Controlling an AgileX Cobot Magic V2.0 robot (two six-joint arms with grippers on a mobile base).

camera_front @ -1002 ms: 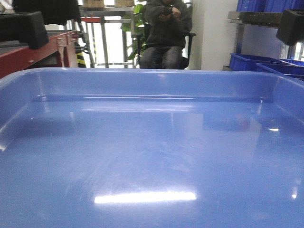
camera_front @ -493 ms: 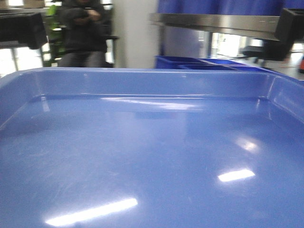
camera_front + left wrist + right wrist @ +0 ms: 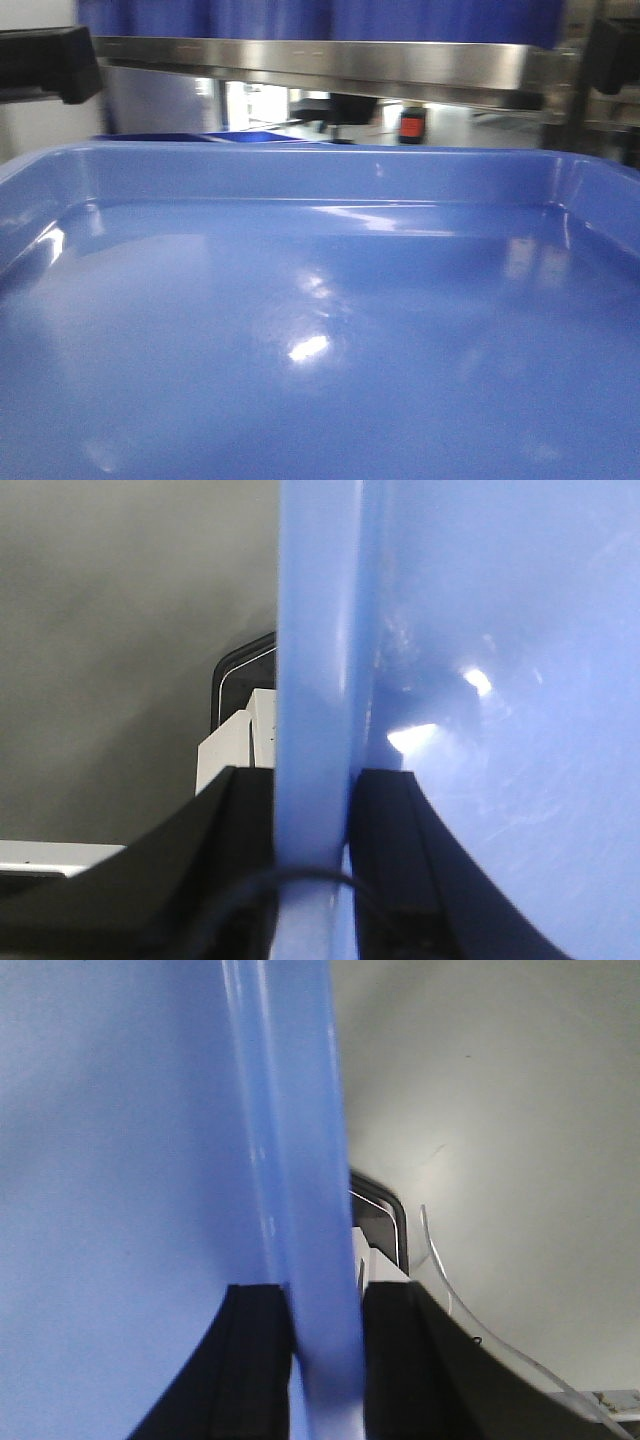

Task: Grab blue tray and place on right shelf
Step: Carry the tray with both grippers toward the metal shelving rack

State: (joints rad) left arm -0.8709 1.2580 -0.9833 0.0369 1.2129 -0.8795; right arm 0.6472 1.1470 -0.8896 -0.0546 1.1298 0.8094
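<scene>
Evidently the left fingers (image 3: pixel 232 880) and right fingers (image 3: pixel 400 1360) each clamp the rim of the blue tray (image 3: pixel 320 300).

My left gripper (image 3: pixel 315 780) has matte black jaws, a white block (image 3: pixel 235 745) behind and a thin black cable (image 3: pixel 300 873). My right gripper (image 3: pixel 325 1295) matches, with a clear cable (image 3: pixel 440 1270).

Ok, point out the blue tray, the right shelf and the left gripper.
blue tray (image 3: pixel 320 330), front view, its glossy floor.
right shelf (image 3: pixel 330 62), front view, its steel front rail.
left gripper (image 3: pixel 312 790), left wrist view, midway between its jaws, clamped on the tray rim.
</scene>
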